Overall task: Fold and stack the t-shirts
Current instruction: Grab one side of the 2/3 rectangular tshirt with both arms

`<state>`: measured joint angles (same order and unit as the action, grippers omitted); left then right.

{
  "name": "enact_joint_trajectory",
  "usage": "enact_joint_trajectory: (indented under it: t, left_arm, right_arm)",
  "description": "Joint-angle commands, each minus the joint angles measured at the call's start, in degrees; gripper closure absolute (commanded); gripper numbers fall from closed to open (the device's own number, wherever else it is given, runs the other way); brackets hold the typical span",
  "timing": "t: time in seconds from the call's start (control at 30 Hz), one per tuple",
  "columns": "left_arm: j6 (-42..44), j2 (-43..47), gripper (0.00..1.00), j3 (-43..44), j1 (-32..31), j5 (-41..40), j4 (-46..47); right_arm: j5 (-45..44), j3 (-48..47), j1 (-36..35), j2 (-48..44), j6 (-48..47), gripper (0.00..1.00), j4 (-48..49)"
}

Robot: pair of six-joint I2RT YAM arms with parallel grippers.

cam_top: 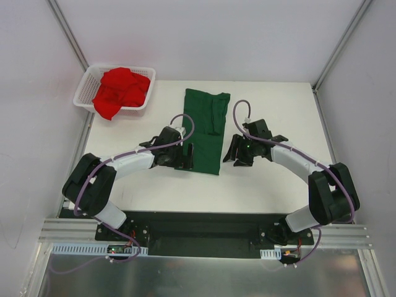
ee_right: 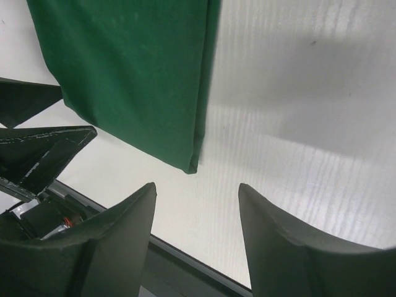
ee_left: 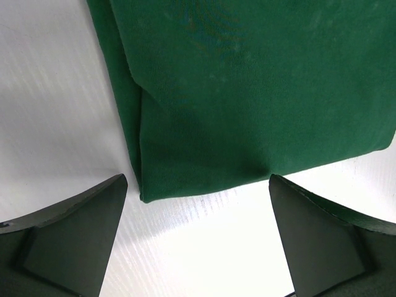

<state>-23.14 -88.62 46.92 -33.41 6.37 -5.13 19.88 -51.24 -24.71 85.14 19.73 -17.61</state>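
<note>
- Left gripper hung at the near-left corner of the green t-shirt, jaws spread wide and empty.
- Right gripper hung at its near-right corner, jaws apart, holding nothing.
- Green t-shirt lay as a folded strip mid-table, with bare surface to its right.
- Red t-shirt was heaped in the far-left basket.

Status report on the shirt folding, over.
Left gripper, right gripper open, empty. Green t-shirt folded flat between them. Red t-shirt crumpled in basket. Nothing blocking.
</note>
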Motion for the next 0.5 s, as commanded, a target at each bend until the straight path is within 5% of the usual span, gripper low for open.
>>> enact_joint_trajectory:
  t: [0.0,0.47]
  left_arm:
    - [0.5,3.2,0.01,-1.1,-0.3,-0.1,0.7]
    - [2.4,3.6,0.01,-2.6,-0.3,0.6,0.9]
  right_arm:
    - [-4.2,-3.9,-0.4,-2.1,-1.4,0.40,-5.0]
    - [-9.9,-6.1,-1.0,-3.1,-1.1,0.32,-9.8]
